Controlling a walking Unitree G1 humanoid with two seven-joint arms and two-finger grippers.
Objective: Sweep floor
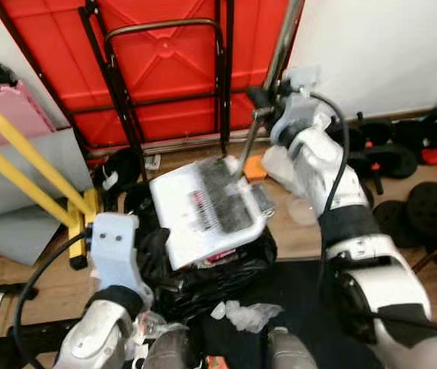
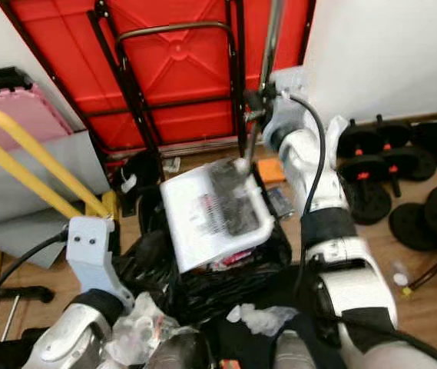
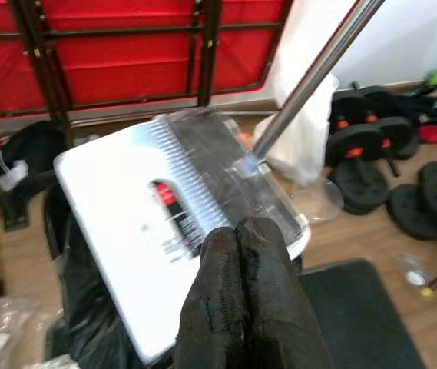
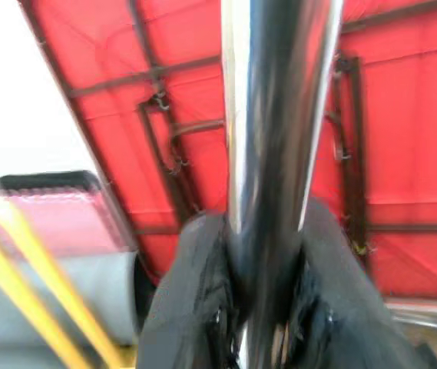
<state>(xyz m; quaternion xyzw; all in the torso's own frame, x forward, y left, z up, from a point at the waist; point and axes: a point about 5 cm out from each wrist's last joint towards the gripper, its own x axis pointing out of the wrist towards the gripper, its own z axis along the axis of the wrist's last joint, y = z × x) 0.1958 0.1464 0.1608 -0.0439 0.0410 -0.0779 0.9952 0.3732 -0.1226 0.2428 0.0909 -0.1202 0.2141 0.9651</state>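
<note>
A white dustpan (image 1: 191, 211) is tilted over a black rubbish bag (image 1: 230, 273) in front of me. Dark broom bristles (image 1: 224, 196) lie in the pan, and the silver broom pole (image 1: 250, 142) rises from them toward the upper right. Low on that pole (image 4: 268, 115) my right gripper (image 1: 263, 98) is shut. My left gripper (image 3: 237, 231) is at the pan's near edge (image 3: 118, 207), fingers pressed together on it. In the head views its fingers are hard to pick out against the black bag.
A red folded table (image 1: 164, 54) leans on the wall behind. A yellow frame (image 1: 18, 161) and grey mats stand at left. Black weights (image 1: 425, 207) lie at right. Clear plastic wrappers (image 1: 245, 314) lie on a black mat (image 1: 310, 300) near my feet.
</note>
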